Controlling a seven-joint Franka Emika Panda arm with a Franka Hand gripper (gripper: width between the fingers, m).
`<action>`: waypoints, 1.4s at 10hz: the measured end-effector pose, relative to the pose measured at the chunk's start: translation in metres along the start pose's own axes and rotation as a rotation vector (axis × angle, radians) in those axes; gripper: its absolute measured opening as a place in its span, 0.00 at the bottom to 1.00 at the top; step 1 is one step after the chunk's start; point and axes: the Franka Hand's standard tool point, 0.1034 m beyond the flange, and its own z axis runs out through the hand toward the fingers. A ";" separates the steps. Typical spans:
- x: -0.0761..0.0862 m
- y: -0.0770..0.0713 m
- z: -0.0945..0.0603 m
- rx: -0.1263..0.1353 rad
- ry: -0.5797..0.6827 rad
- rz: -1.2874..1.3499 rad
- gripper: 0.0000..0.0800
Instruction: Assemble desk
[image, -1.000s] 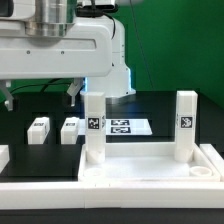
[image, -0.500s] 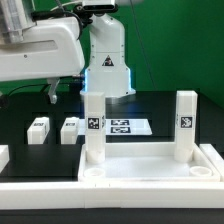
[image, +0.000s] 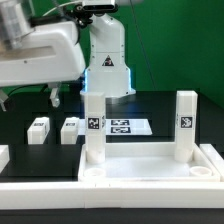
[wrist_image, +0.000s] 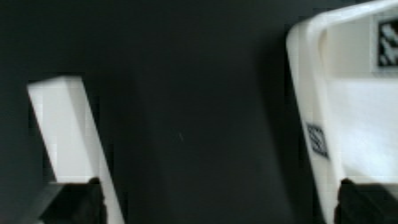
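The white desk top (image: 150, 172) lies at the front of the black table. Two square legs stand upright in its far corner sockets, one at the exterior view's left (image: 93, 125) and one at its right (image: 185, 122). Two loose legs (image: 38, 129) (image: 69, 129) lie on the table further left. My gripper (image: 30, 97) hangs open and empty above and behind the loose legs. In the wrist view the gripper (wrist_image: 217, 205) is wide open over bare black table, with a white leg (wrist_image: 63, 130) beside one finger and a tagged white part (wrist_image: 347, 90) beside the other, both blurred.
The marker board (image: 126, 127) lies flat behind the desk top, between the two upright legs. The robot base (image: 108, 60) stands at the back. A white rail end (image: 4, 156) shows at the exterior view's left edge.
The arm has swung toward the exterior view's left, uncovering the robot base. The gripper stays open and empty. The desk parts have not moved.
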 end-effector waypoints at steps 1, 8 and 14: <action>-0.018 0.006 0.008 0.028 -0.096 0.021 0.81; -0.061 0.013 0.051 0.108 -0.596 0.089 0.81; -0.077 0.003 0.077 0.092 -0.643 0.090 0.81</action>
